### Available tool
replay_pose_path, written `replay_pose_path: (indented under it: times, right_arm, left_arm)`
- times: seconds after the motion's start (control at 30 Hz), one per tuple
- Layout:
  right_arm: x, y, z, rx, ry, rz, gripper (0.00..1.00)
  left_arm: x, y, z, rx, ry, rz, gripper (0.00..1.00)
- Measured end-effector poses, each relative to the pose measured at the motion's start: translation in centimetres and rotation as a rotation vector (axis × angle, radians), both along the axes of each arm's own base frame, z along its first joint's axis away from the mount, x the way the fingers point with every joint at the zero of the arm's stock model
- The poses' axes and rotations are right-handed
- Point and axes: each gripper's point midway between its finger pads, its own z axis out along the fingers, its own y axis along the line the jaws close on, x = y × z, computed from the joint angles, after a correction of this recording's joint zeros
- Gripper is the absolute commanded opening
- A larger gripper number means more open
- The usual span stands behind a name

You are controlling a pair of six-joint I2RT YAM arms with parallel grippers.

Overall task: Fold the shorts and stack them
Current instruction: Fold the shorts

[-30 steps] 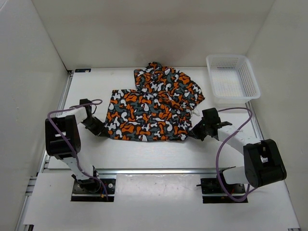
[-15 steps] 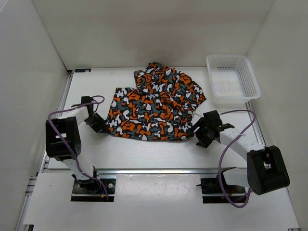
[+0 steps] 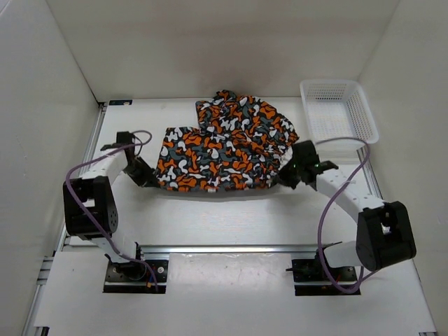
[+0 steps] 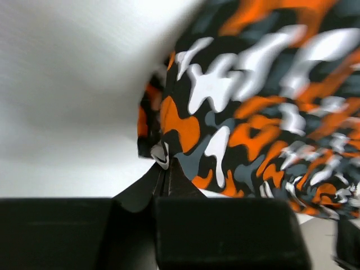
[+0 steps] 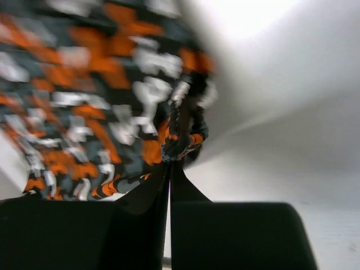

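Note:
The shorts, printed in orange, white, black and grey blotches, lie across the middle of the table, with a second bunched part at the back. My left gripper is shut on the shorts' near left corner. My right gripper is shut on the near right corner. The near edge hangs lifted between the two grippers, casting a shadow on the table. The wrist views are blurred by motion.
A white plastic mesh basket stands at the back right, just beyond the right arm. White walls enclose the table on the left, back and right. A metal rail runs along the near edge.
Both grippers have moved away from me and upward, carrying the shorts' near edge with them. The cloth's near edge now sits farther back and off the table.

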Motion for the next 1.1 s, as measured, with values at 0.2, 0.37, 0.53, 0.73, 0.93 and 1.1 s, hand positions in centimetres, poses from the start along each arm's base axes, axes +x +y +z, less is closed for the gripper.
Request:
replay_pose_path:
  times: [0.2, 0.37, 0.53, 0.73, 0.93, 1.1]
  right_arm:
    - [6.9, 0.5, 15.5, -0.073, -0.365, 0.102, 0.0]
    - [7.0, 0.2, 29.5, -0.136, -0.644, 0.209, 0.0]
    - [3.4, -0.7, 39.7, -0.165, -0.857, 0.298, 0.0]
    - [-3.7, -1.7, 48.3, -0.149, -1.088, 0.41, 0.0]
    - [-11.2, -2.7, 52.2, -0.097, -1.255, 0.483, 0.0]
    - [-15.1, -3.6, 53.9, -0.07, -1.341, 0.493, 0.0]
  left_arm:
    - [7.1, 0.9, 13.9, 0.053, -0.318, -0.006, 0.11]
    - [9.3, 0.8, 34.8, 0.075, -0.836, -0.003, 0.11]
    - [1.9, 0.1, 48.1, 0.052, -1.191, 0.021, 0.11]
    - [-7.3, -0.7, 57.7, 0.061, -1.503, 0.038, 0.11]
    - [-15.4, -1.4, 63.1, 0.074, -1.733, 0.04, 0.11]
    - [-20.0, -1.9, 64.9, 0.082, -1.845, 0.039, 0.11]
